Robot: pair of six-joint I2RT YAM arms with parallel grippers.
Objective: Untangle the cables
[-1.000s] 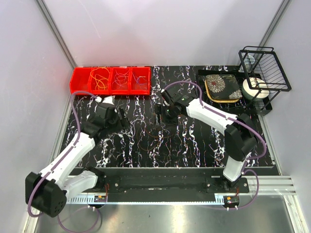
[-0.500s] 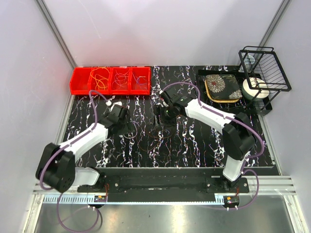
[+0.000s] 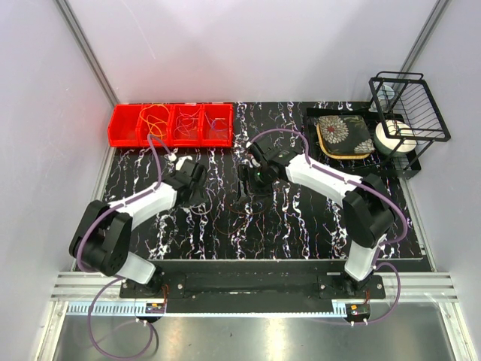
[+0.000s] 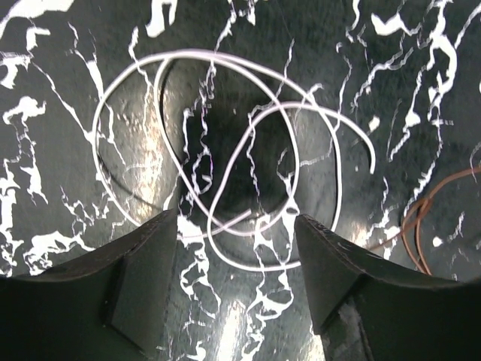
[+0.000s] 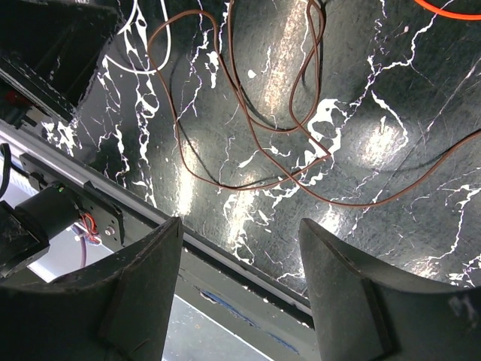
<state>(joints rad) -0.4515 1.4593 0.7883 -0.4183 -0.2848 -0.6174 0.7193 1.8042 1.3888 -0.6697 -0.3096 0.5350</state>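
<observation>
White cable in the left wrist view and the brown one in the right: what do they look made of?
White cable: likely plastic-sheathed wire, smooth and glossy, holding springy loops. Brown cable: similar sheathed wire, duller; it keeps a sharp kink, suggesting a metal core.

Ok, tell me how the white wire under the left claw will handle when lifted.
The white wire is thin and lies in loose overlapping loops, so it will probably flop and sag rather than keep shape. It looks light for its spread. Lying flat on the table, it may slip from the left claw.
</observation>
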